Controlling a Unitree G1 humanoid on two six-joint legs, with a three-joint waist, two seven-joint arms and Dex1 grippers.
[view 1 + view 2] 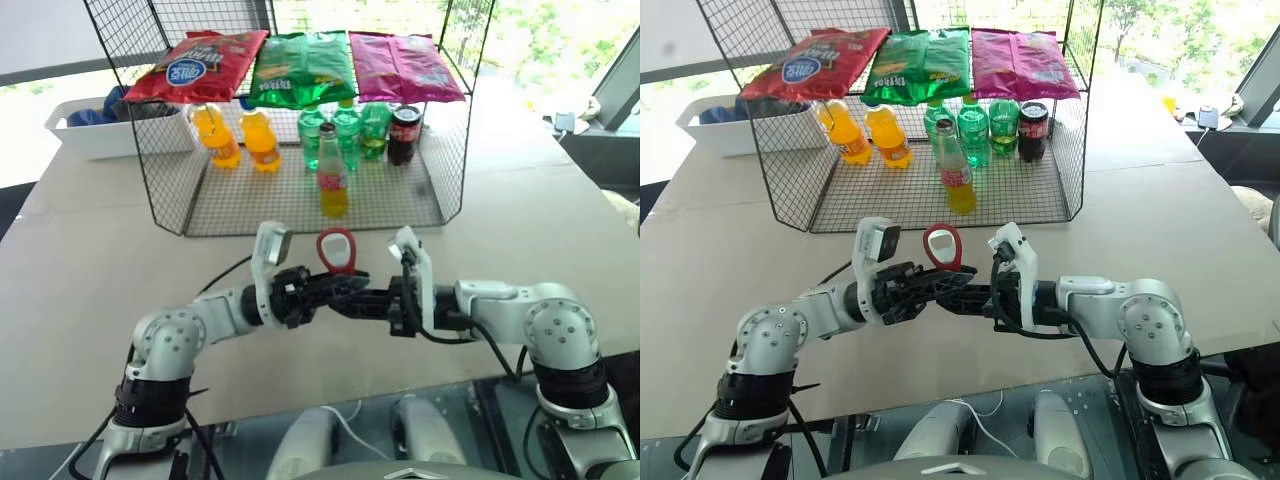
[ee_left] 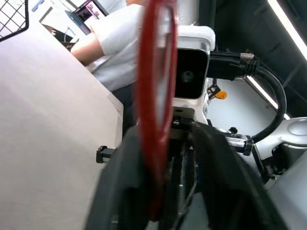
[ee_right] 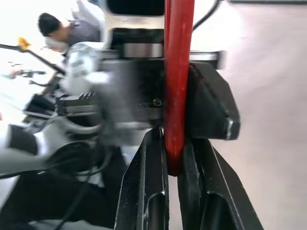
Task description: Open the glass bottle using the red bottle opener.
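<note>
The right gripper (image 3: 172, 158) is clamped on the lower handle of the red bottle opener (image 1: 337, 249); its two black fingers (image 3: 148, 191) press the flat red strip from both sides. The left gripper (image 1: 325, 290) meets it tip to tip from the opposite side, and the opener also stands between its fingers. Those fingers are parting. The opener stands upright above the joined fingertips, oval ring head uppermost, long axis vertical.

The glass bottle (image 1: 332, 178) stands upright inside the wire basket (image 1: 160, 190) on the table (image 1: 90, 280), at the front of the row of drinks, crown cap on. It lies straight ahead of the opener, well apart, on nearly the same line as the ring head. Both arms are about equally near. Judgement: the opener is passing between hands, and the carrying arm must reach forward through the basket's open front.
</note>
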